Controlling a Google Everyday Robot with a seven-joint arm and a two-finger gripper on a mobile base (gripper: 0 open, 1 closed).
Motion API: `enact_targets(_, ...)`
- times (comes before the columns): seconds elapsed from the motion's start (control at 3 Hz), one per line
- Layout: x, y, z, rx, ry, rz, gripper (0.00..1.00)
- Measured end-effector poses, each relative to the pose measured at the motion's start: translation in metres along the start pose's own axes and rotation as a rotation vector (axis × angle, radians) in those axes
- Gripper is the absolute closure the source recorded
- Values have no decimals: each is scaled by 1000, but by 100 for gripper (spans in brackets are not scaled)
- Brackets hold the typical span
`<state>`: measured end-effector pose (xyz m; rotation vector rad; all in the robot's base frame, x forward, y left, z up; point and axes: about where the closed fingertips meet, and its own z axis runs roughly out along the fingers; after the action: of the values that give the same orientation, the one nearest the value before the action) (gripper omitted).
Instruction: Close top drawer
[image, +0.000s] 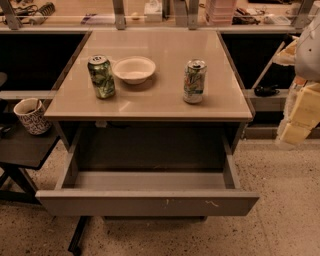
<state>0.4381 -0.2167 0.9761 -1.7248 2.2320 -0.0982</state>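
Observation:
The top drawer (145, 202) is pulled far out from under the tan table top (150, 102). It is wide, shallow and grey, and its inside looks empty. Its plain front panel has small pale scratches (212, 203) right of centre. My gripper (299, 116) is at the right edge of the view, pale yellow below a white arm part. It hangs level with the table top, to the right of the table and apart from the drawer, touching nothing that I can see.
On the table top stand a green can (101, 76), a white bowl (134, 69) and a white-green can (194, 81). A patterned mug (31, 116) sits on a dark side table (25, 147) at left. Speckled floor (285, 200) lies right of the drawer.

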Motion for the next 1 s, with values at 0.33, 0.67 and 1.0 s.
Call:
enact_targets(0.33, 0, 0, 0, 0, 0, 0, 0)
enact_targets(0.67, 6, 15, 20, -28, -38, 2, 0)
enact_targets(1.0, 12, 50, 50, -43, -131, 35, 0)
